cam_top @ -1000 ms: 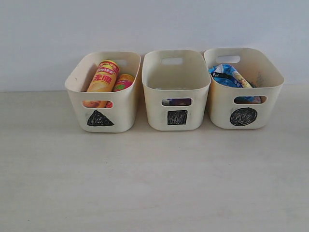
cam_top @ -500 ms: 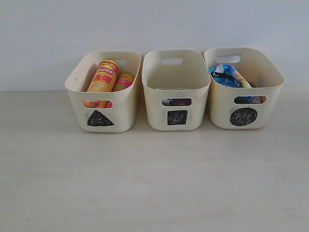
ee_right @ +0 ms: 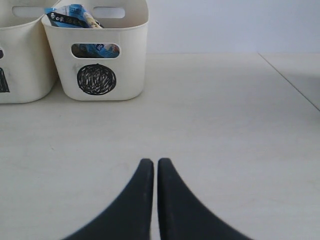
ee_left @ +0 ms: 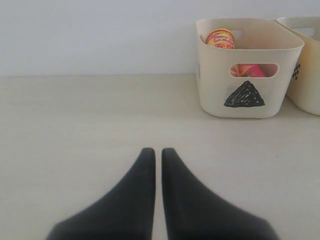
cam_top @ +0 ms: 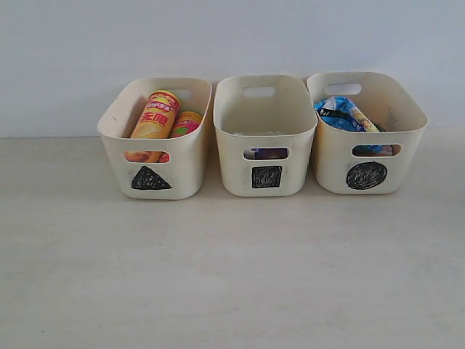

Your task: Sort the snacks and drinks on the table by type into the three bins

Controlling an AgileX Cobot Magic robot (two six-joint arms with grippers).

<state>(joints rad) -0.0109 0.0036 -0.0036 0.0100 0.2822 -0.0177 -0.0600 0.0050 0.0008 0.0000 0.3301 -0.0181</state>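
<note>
**Left tool lowered since a second earlier**

Held left tool (ee_left: 156, 151) and right tool (ee_right: 151, 162) shut, empty, over bare tabletop (cam_top: 232, 276). Found chip tubes (cam_top: 155, 116) in triangle bin (cam_top: 183, 178), purple pack (cam_top: 267, 153) in square bin (cam_top: 232, 174), packets (cam_top: 340, 113) in circle bin (cam_top: 330, 174). Judged tubes stiff, slick, best gripped mid-body; packets soft, best pinched at seam. Noted bins rim to rim, wide room in front.

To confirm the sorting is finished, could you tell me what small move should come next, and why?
Probably none: the pink and yellow chip tubes sit in the cream plastic triangle-marked tub, a dark pack shows through the square-marked tub's slot, blue-white packets lie in the circle-marked tub, the pale beige table shows no loose item, and both jaws are shut, empty.
</note>
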